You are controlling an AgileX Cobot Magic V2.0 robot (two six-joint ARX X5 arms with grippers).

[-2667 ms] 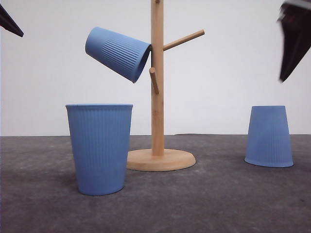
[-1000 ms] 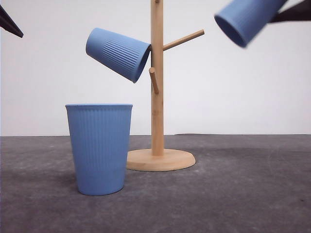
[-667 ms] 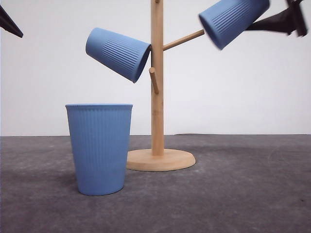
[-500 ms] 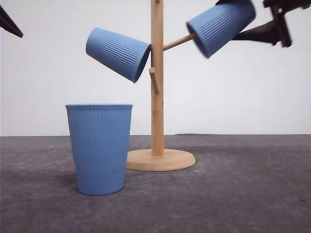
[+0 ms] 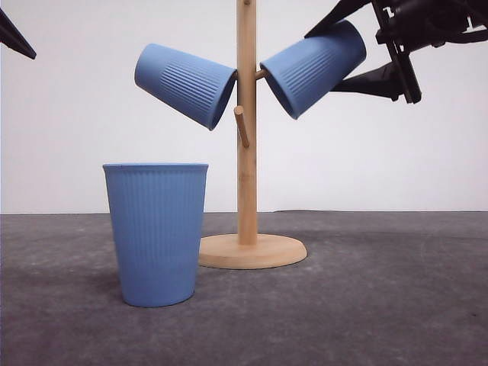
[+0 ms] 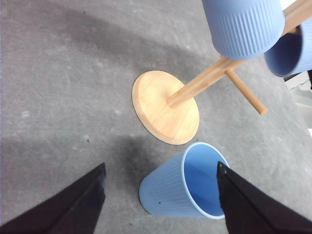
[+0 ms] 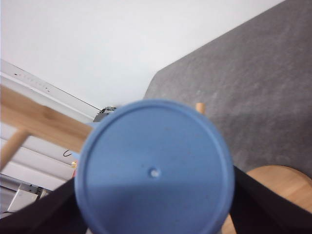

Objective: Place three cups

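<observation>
**Blue cup going onto the right-hand peg**

Matte blue plastic, by the look of it: three ribbed, tapered cups with no handles and flat round bottoms. The second cup is tilted mouth-first over the upper right peg of the wooden stand, and my right end effector is clamped on its bottom end, one finger above and one below. From the right wrist camera I see its round base square on, with the fingers at either side. The first cup hangs on the left peg, mouth against the post. The third cup stands upright on the grey desk, just beside the stand's round foot.

I judge these cups light and fairly stiff, though the thin wall near the mouth may flex. The ribbing should give grip; the taper could let a cup slide out toward its narrow end. For the standing one I would pinch across the wall low down, or take the rim.

My left end effector hovers over that standing cup, fingers apart and holding nothing.
</observation>
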